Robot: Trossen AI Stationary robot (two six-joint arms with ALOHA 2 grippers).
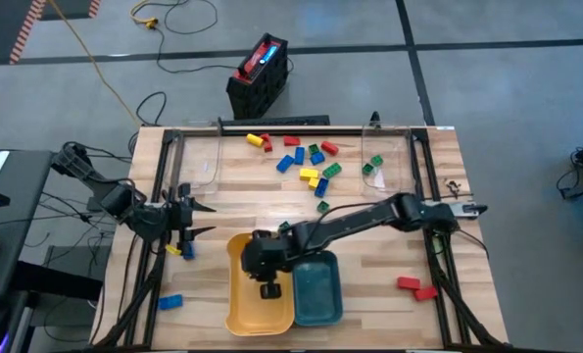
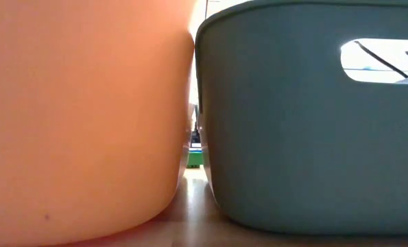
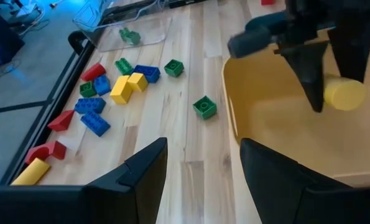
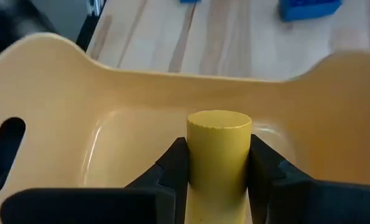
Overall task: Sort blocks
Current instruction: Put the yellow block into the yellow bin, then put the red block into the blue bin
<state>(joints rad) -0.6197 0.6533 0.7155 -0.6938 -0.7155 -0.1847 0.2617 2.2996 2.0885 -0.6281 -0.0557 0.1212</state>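
Right pincer (image 4: 217, 171) is closed on a yellow cylinder block (image 4: 219, 149), held over the yellow tray (image 1: 244, 314) at lower centre, evidently for release by colour. Left pincer (image 1: 201, 220) waits open at left. Most remaining blocks (image 1: 306, 162) lie scattered upper centre of the worktop (image 1: 369, 245).

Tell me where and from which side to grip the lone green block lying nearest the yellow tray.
Grip the green block across two opposite flat side walls, coming straight down from above. It sits hollow side up and flat on the wood, apart from the other blocks, so there is room on each side for a finger. The yellow tray wall is close, so probably set the fingers parallel to that wall.
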